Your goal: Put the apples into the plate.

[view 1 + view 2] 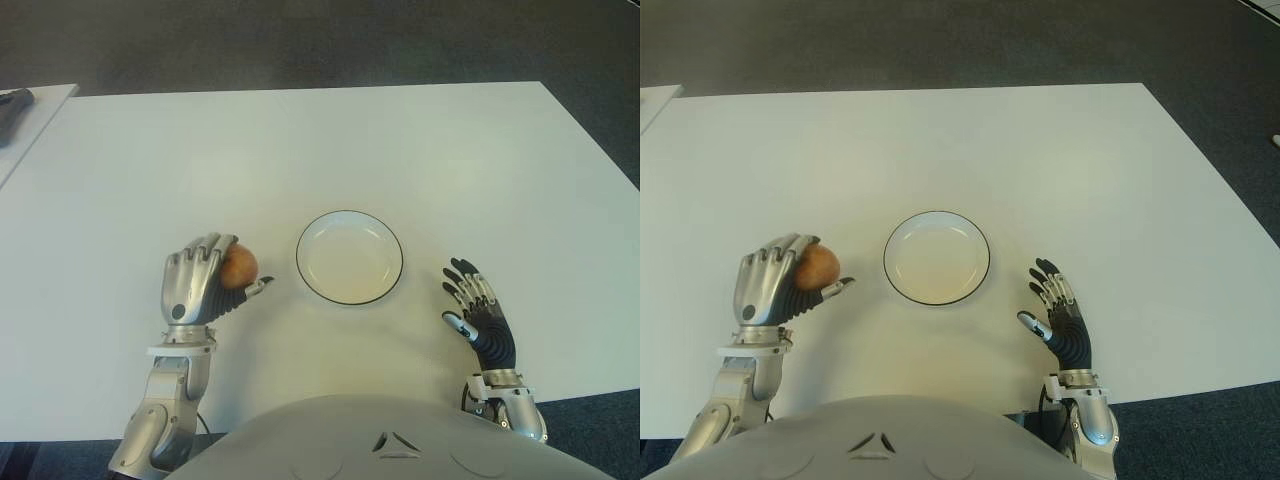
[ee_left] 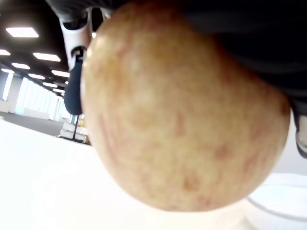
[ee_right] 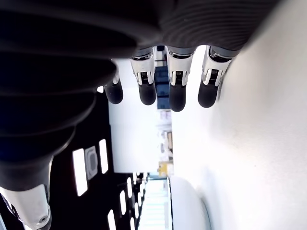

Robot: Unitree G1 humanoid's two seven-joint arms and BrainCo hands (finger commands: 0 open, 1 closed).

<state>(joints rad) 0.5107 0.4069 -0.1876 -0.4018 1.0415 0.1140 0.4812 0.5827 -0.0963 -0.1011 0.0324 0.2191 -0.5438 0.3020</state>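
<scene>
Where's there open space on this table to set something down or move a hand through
The whole far half of the table beyond the plate is bare. The plate is empty. It's tight only near the front: left hand holding the apple, right hand open beside the plate.

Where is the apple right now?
The apple is held in the left robot hand, on the robot's left side of the white table, just left of the empty plate.

even overhead light falls bright on the white worktop (image 1: 300, 140), with only soft, short shadows. ceiling strip lights (image 2: 21, 32) show in the left wrist view, where the apple (image 2: 177, 110) looms close and perhaps slightly blurred. the right wrist view is glare-washed.
</scene>
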